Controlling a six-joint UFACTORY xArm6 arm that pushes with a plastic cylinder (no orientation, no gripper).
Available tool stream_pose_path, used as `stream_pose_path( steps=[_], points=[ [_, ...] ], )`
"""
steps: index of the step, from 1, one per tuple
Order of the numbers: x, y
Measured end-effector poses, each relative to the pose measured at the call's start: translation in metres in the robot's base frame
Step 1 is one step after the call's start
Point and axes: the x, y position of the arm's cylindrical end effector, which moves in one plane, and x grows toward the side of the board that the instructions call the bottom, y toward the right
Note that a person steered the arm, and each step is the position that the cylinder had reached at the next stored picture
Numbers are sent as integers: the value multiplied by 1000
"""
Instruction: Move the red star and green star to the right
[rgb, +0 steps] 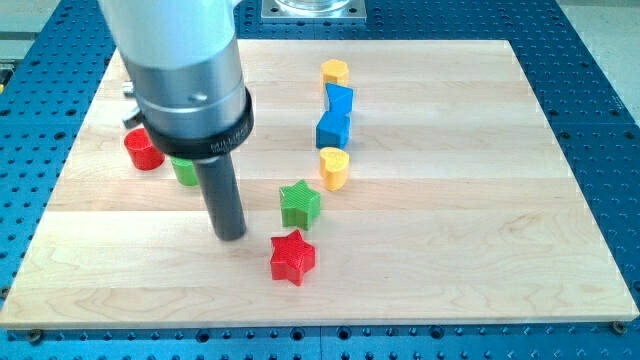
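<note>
No jaws on me, so nothing to report as apart or together; I'm working with a bare rod. Nearest the bench's (560, 300) bottom edge, the red star (293, 257) is sitting a bit left of centre. My tip (231, 236) is resting on the wood just beside it, on its left and slightly further up, not touching. Just beyond, the green star (300, 203) is sitting close above the red one, a narrow gap between them.

My read: I'm lining up for the first shove, neither star moved right yet. Next move needs the tip dropping level with red's centre, then sweeping toward the right edge; green needs its own pass.

Stars are squat, no real long axis; which way their arms point is hard to tell.

Further back: yellow block (334, 168), two blue blocks (335, 117), another yellow (335, 72). Toward the left edge: green block (184, 170), red cylinder (144, 150).
</note>
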Motion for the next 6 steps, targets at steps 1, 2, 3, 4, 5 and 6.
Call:
stream_pose_path(
  steps=[1,2,3,4,5,6],
  points=[
    [-14,37],
    [-17,81],
    [-2,81],
    [20,30],
    [52,29],
    [61,15]
  ],
)
